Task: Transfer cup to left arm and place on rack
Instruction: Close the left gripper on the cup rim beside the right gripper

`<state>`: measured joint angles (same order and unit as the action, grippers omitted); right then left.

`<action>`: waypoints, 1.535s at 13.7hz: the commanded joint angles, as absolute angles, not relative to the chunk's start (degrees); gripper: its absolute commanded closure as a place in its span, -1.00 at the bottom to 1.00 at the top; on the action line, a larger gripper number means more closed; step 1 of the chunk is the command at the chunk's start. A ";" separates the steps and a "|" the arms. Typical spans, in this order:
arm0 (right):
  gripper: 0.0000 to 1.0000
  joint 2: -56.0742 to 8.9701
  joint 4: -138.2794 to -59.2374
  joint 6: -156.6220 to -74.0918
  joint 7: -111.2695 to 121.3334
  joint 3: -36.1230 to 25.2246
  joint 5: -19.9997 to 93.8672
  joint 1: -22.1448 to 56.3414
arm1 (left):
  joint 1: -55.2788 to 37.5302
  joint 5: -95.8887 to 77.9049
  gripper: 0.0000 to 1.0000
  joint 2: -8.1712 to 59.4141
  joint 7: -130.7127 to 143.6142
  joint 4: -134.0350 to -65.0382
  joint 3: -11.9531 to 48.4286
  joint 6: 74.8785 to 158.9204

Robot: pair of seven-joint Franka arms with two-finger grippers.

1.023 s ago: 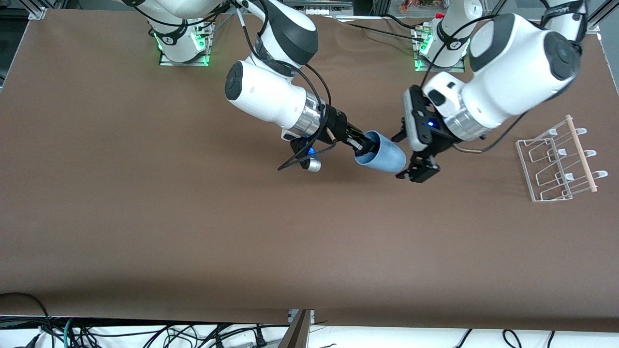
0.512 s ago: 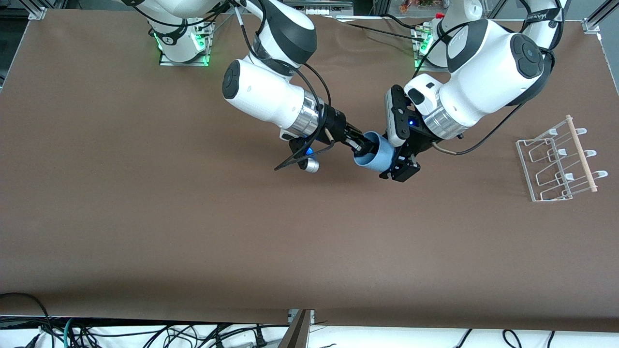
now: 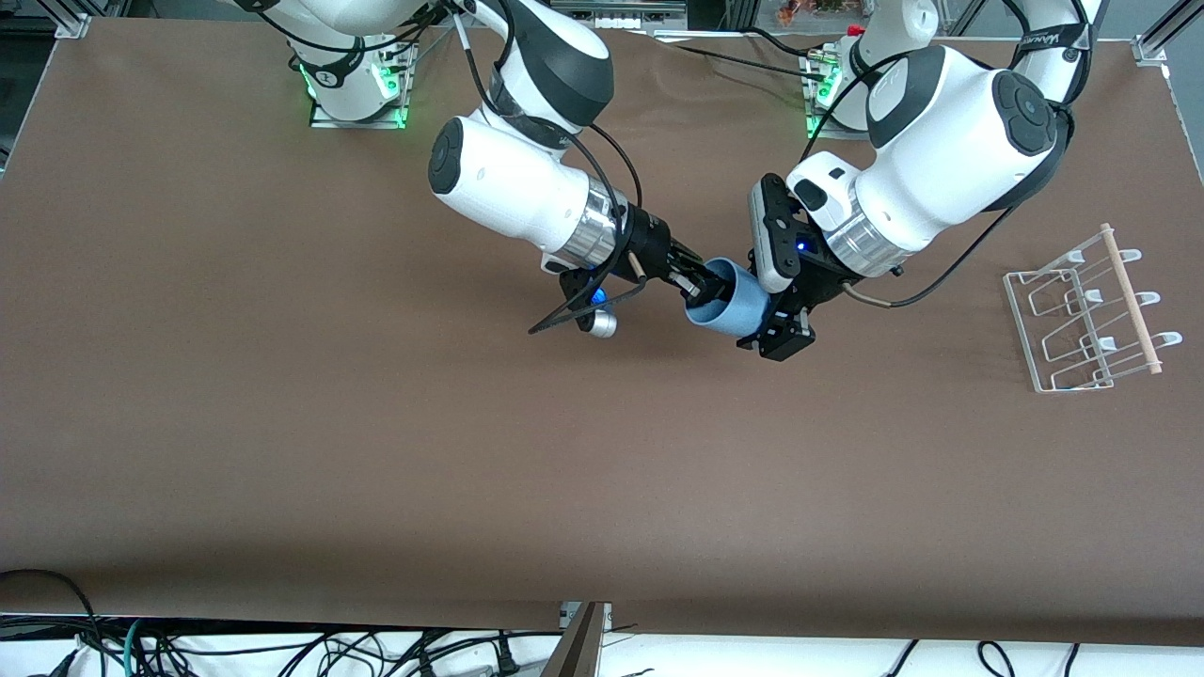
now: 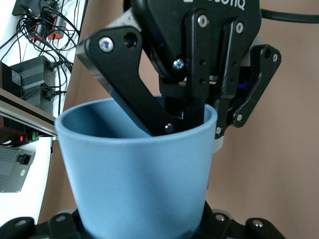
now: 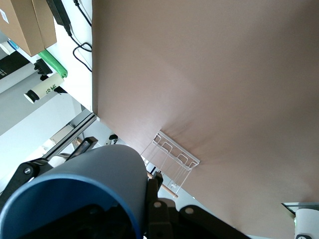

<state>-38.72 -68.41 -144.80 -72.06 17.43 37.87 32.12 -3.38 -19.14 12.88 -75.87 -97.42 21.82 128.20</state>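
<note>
The light-blue cup (image 3: pixel 734 306) hangs tilted in the air over the middle of the table, between the two arms. My right gripper (image 3: pixel 694 287) is shut on its rim, one finger inside the mouth and one outside. My left gripper (image 3: pixel 764 318) is around the cup's closed bottom end. In the left wrist view the cup (image 4: pixel 139 184) fills the lower half, with the right gripper (image 4: pixel 174 119) reaching into its mouth. In the right wrist view the cup (image 5: pixel 99 174) sits at my right gripper (image 5: pixel 144 219). The rack (image 3: pixel 1082 310) stands at the left arm's end of the table and shows in the right wrist view (image 5: pixel 172 162).
The brown table (image 3: pixel 376 451) stretches bare toward the front camera. The rack's wooden rod (image 3: pixel 1132 301) runs along its side at the table's end. Cables (image 3: pixel 282 649) lie below the table's front edge. Both arm bases (image 3: pixel 357 85) stand along the top.
My left gripper has moved toward the right arm and come around the cup's bottom end. The right arm and cup have barely shifted.
</note>
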 commanded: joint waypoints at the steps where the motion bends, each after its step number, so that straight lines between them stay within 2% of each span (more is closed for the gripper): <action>1: 0.97 -38.32 -66.97 -145.19 -72.07 17.58 38.41 31.73 | -3.16 -18.81 1.00 12.92 -75.15 -97.47 22.50 127.27; 2: -0.02 -38.23 -66.97 -145.28 -72.16 17.49 38.58 31.73 | -3.08 -18.72 1.00 12.92 -75.49 -97.47 22.50 127.18; 3: -0.90 -37.88 -66.97 -145.28 -72.16 17.40 38.50 31.64 | -2.90 -18.81 1.00 12.92 -75.59 -97.47 22.41 127.09; 7: -0.95 -35.95 -66.97 -145.02 -71.90 16.43 38.58 29.98 | -2.20 -18.81 1.00 12.57 -75.76 -97.30 21.71 125.52; 12: -0.97 -30.69 -70.39 -141.79 -71.37 14.51 38.58 25.59 | -0.01 -18.11 1.00 12.04 -77.68 -93.26 13.73 110.42; 15: -0.97 -28.04 -70.66 -130.99 -70.76 13.97 38.32 18.83 | 2.10 -15.06 1.00 12.04 -79.54 -93.25 7.23 103.21; 18: -0.97 -25.14 -70.66 -119.85 -69.97 9.08 38.14 13.29 | 3.95 4.07 1.00 11.61 -79.02 -94.04 6.86 98.28; 21: -0.97 -23.13 -70.49 -108.57 -63.22 4.15 37.97 11.60 | 5.89 18.59 1.00 11.60 -78.93 -95.27 6.94 96.42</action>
